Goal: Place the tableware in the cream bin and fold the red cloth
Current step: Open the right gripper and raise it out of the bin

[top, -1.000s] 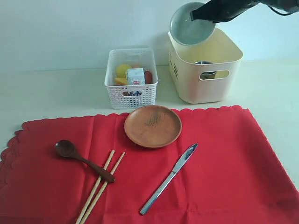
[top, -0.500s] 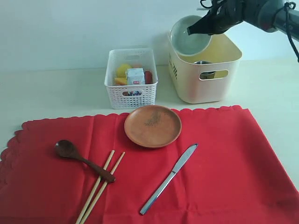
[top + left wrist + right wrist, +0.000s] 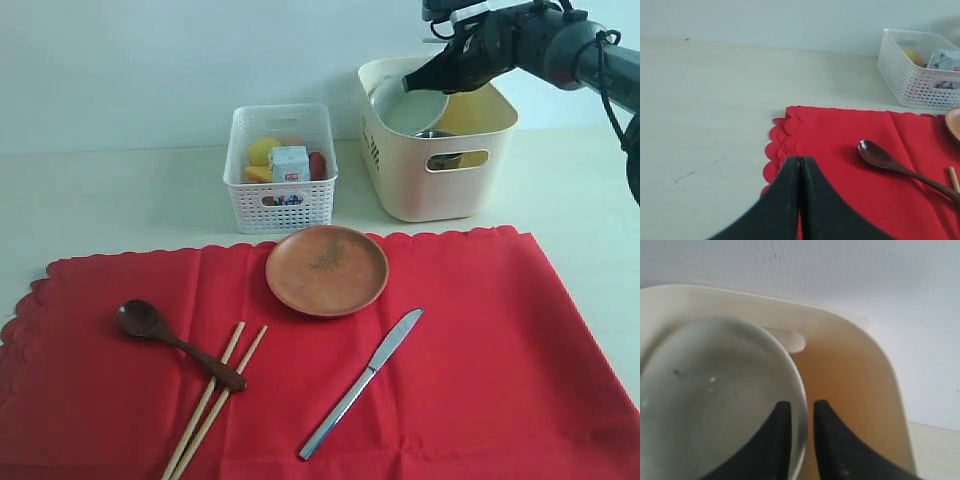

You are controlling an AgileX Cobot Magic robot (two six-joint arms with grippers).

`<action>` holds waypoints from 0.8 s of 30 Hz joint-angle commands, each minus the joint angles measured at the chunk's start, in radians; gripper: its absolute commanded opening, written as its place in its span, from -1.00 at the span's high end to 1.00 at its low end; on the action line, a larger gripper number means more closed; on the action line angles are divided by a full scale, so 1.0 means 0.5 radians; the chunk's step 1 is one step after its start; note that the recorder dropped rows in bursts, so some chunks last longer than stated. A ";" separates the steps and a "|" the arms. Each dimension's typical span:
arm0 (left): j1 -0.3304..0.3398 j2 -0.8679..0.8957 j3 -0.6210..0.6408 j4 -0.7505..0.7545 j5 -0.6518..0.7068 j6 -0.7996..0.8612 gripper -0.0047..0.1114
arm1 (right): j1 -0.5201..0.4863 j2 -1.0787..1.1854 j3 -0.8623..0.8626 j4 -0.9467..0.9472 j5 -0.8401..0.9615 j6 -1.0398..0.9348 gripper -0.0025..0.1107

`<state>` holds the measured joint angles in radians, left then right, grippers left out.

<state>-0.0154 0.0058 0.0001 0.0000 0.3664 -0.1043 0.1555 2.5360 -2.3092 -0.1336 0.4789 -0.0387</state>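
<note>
Carton label: red patch with pale print on the front, too small to read.
Bin side: a few dark marks, not legible from here.
Readable words, brands or numbers: none anywhere.

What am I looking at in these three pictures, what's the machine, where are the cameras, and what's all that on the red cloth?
This is a two-armed robot. The wide picture comes from a camera off the arms; the other two come from cameras on each wrist. On the table lies a red cloth carrying a brown plate, wooden spoon, chopsticks and knife. Beyond it stand a white basket of food and a cream bin. The left arm's two fingers are pressed shut, holding nothing. The right arm's fingers straddle the rim of a pale bowl, tilted partly down in the bin; whether they grip it I cannot tell.
</note>
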 commanded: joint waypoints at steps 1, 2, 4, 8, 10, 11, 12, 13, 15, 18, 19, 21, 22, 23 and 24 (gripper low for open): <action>-0.010 -0.012 0.000 0.000 -0.016 -0.007 0.90 | -0.009 -0.002 -0.024 -0.016 -0.004 -0.009 0.28; -0.010 -0.012 0.000 0.000 -0.016 -0.007 0.90 | -0.009 -0.002 -0.024 -0.016 -0.004 -0.009 0.19; -0.010 -0.012 0.000 0.000 -0.016 -0.007 0.90 | -0.009 -0.021 -0.024 -0.016 0.010 -0.009 0.04; -0.010 -0.012 0.000 0.000 -0.016 -0.007 0.90 | -0.009 -0.117 -0.024 -0.016 0.080 -0.009 -0.20; -0.010 -0.012 0.000 0.000 -0.016 -0.007 0.90 | -0.009 -0.204 -0.024 0.003 0.175 -0.009 -0.21; -0.010 -0.012 0.000 0.000 -0.016 -0.007 0.90 | -0.009 -0.264 -0.024 0.036 0.249 -0.009 -0.21; -0.010 -0.012 0.000 0.000 -0.016 -0.007 0.90 | -0.009 -0.304 -0.024 0.062 0.312 -0.015 -0.21; -0.010 -0.012 0.000 0.000 -0.016 -0.007 0.90 | -0.009 -0.357 -0.024 0.108 0.420 -0.051 -0.21; -0.010 -0.012 0.000 0.000 -0.016 -0.007 0.90 | -0.009 -0.448 -0.024 0.232 0.627 -0.147 -0.21; -0.010 -0.012 0.000 0.000 -0.016 -0.007 0.90 | -0.009 -0.566 -0.024 0.560 0.950 -0.331 -0.18; -0.010 -0.012 0.000 0.000 -0.016 -0.007 0.90 | -0.009 -0.587 -0.024 0.630 1.020 -0.361 -0.18; -0.010 -0.012 0.000 0.000 -0.016 -0.007 0.90 | -0.009 -0.624 -0.019 0.740 1.145 -0.392 -0.18; -0.010 -0.012 0.000 0.000 -0.016 -0.007 0.90 | -0.009 -0.639 -0.019 0.779 1.212 -0.397 -0.18; -0.010 -0.012 0.000 0.000 -0.016 -0.007 0.90 | -0.009 -0.654 -0.019 0.829 1.333 -0.400 -0.18; -0.010 -0.012 0.000 0.000 -0.016 -0.007 0.90 | -0.009 -0.663 -0.019 0.864 1.415 -0.400 -0.17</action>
<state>-0.0154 0.0058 0.0001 0.0000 0.3664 -0.1043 0.1555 2.2244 -2.3141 0.2504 1.0963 -0.2215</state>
